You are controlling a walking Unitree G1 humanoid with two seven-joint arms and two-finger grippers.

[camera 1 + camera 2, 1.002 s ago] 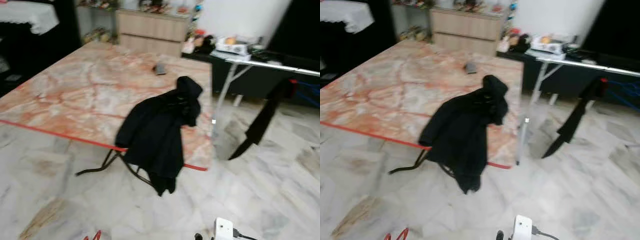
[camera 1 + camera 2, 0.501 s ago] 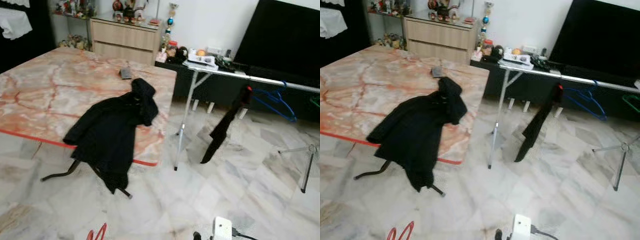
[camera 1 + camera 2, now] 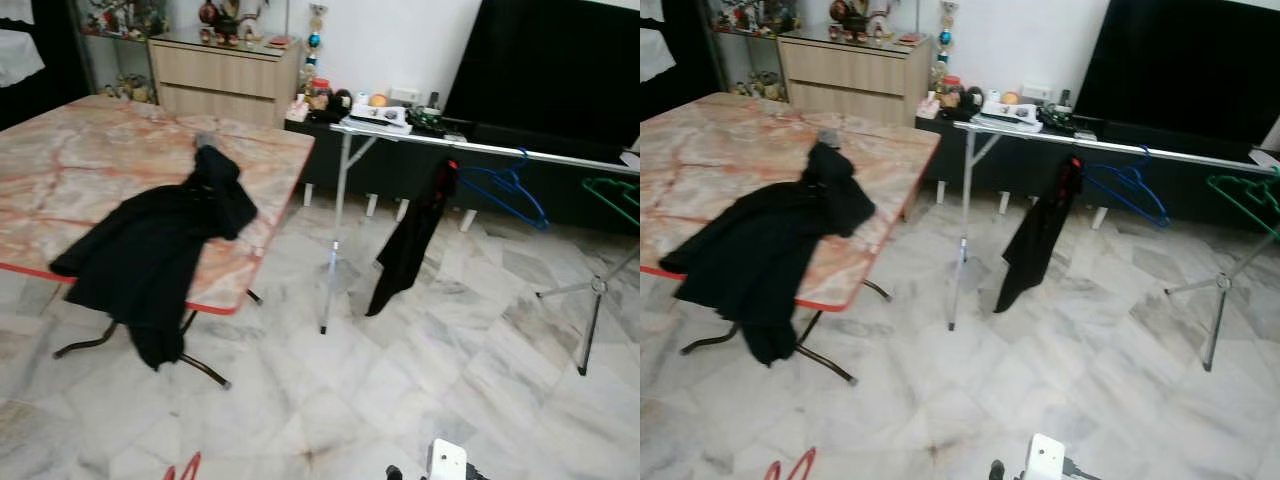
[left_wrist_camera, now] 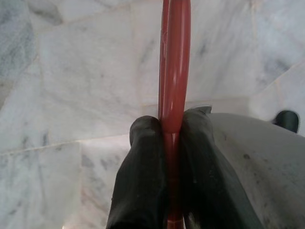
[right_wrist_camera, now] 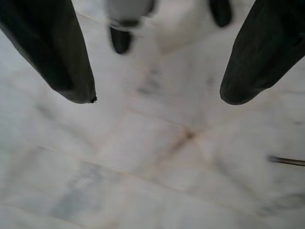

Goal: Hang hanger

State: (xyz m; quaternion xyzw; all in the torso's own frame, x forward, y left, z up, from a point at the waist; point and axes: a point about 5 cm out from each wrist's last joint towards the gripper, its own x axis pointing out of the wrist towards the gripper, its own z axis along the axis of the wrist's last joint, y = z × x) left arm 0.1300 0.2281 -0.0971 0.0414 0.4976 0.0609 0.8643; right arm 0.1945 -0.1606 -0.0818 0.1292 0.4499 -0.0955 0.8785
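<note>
my left claw (image 4: pixel 172 131) pinches a glossy red hanger (image 4: pixel 175 71) between both fingers, low above the marble floor (image 3: pixel 420 380). my right claw (image 5: pixel 157 98) hangs spread wide, holding nothing. ahead stands the clothes rail (image 3: pixel 480 150).

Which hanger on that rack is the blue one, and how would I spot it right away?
Find the silver clothes rail in front of the big black screen. A black garment hangs from it, and the blue hanger hangs just beside that. It is bare, unlike the clothed one, and blue, while the green hanger sits at the rail's far end.
</note>
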